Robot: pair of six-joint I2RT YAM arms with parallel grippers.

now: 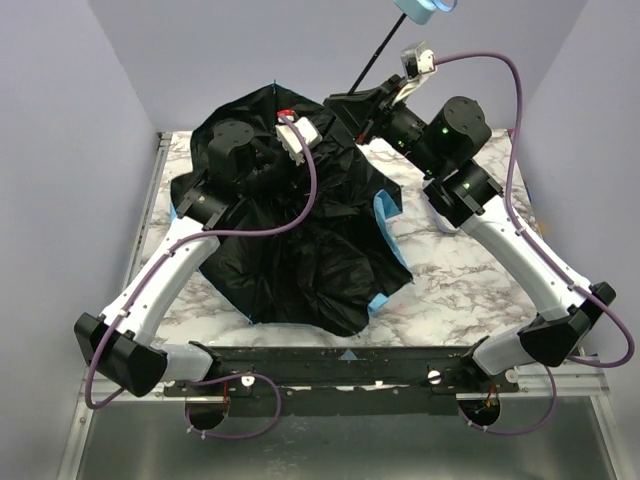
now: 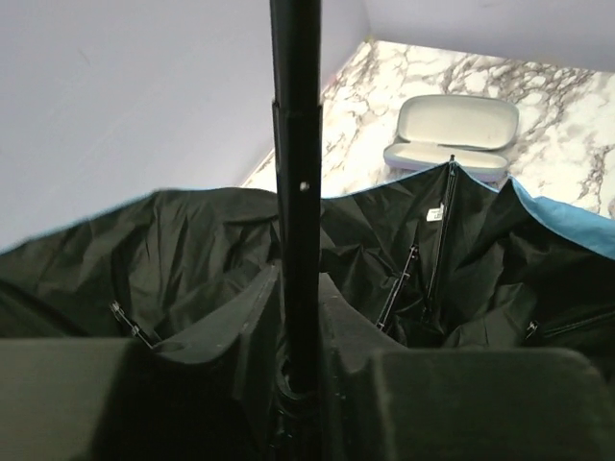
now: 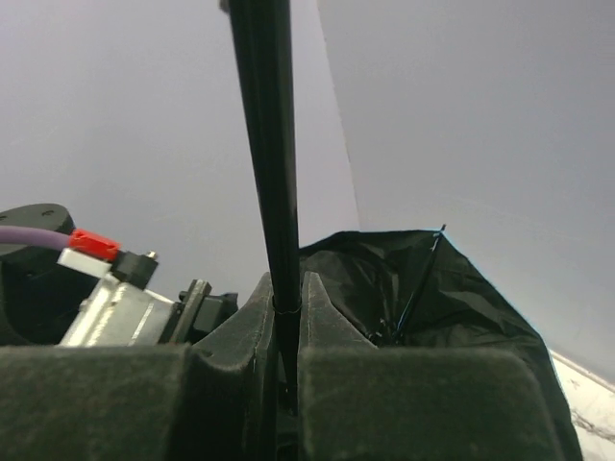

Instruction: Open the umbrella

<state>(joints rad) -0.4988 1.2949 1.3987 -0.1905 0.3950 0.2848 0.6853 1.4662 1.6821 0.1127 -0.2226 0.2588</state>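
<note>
Umbrella (image 1: 290,250) on tbl (image 1: 470,285), case (image 2: 452,130) prob. adjacent

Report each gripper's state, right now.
Left gripper: shut on the thin black shaft of the sky-blue fabric umbrella.
Right gripper: shut on the same shaft.

Overhead view looks down; wrist views (both close) share umbrella shaft (image 2: 295,192) (image 3: 269,144).

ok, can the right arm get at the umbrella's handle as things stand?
Probably not yet. The right gripper is shut on the shaft, with the handle further up in open air. Nothing blocks the way, but it would have to let go first.
</note>
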